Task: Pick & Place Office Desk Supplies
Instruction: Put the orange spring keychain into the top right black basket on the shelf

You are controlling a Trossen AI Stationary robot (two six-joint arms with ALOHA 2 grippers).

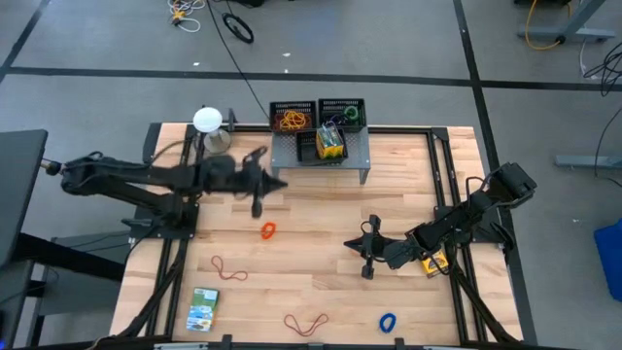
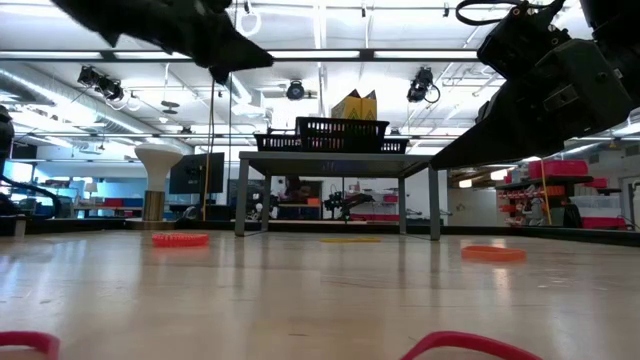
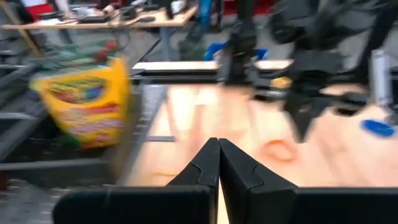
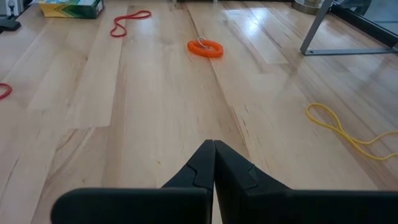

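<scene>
I think I am between picks now. My left gripper (image 1: 259,206) hangs in the air near the grey shelf (image 1: 321,153), fingers pressed together, holding nothing. My right gripper (image 1: 368,264) waits low at about four o'clock on the table, fingers also pressed together and empty.

Next I would go for the orange coil (image 1: 268,230), lying just under my left gripper toward six o'clock. I must spread the fingers and come straight down.

Red bands (image 1: 229,268) lie at seven o'clock, a blue coil (image 1: 388,321) at five, a green box (image 1: 203,309) at seven. The mesh trays (image 1: 319,115) sit on the shelf at twelve.

The wooden table (image 1: 311,282) is smooth and pale. Behind it is a big workshop with ceiling lights.
</scene>
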